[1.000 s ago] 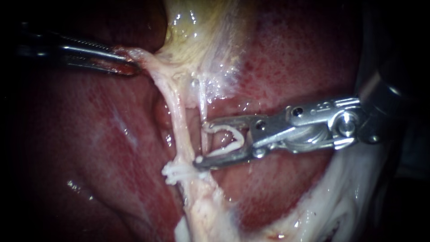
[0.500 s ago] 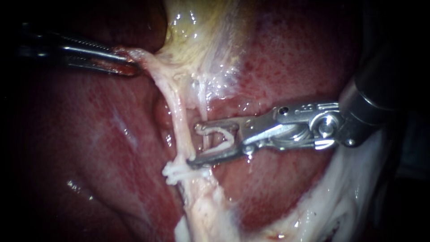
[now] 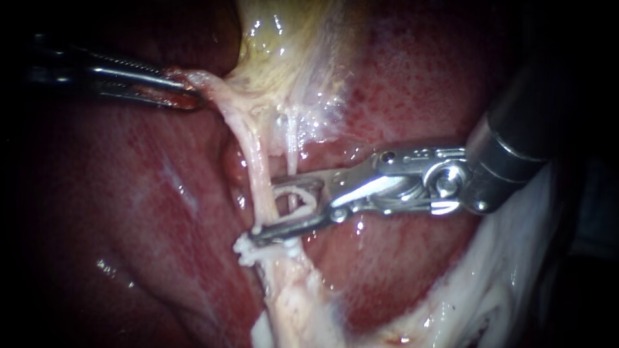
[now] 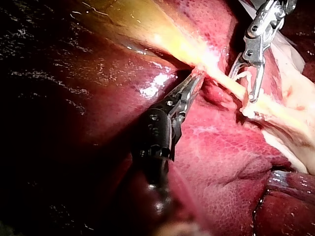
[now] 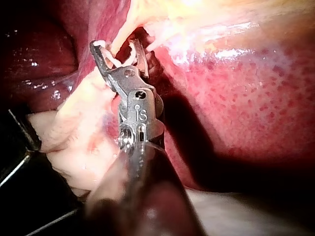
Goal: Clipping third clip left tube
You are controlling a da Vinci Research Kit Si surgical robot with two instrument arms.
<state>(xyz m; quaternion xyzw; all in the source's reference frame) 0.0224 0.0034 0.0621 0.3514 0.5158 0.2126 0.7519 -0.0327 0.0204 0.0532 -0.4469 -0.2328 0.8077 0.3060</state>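
Left tool (image 3: pixel 191 96) seemingly clamped, right tool (image 3: pixel 265 211) spread

Three close views all share the tube (image 3: pixel 256 174).

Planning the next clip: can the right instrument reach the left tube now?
Likely yes: the right instrument, jaws spread around a clip, has its tips at the left tube; nothing blocks it, though a thinner strand sits between the jaws.

Slender metal instruments, 2: left instrument (image 3: pixel 186 96), right instrument (image 3: pixel 264 211). Pale stringy tubes (image 3: pixel 258 167) (image 3: pixel 291 151), 2. Open white plastic clip (image 3: pixel 304 195), 1. Yellowish gallbladder (image 3: pixel 290 51), 1. Dark red liver (image 3: pixel 419 84), 1
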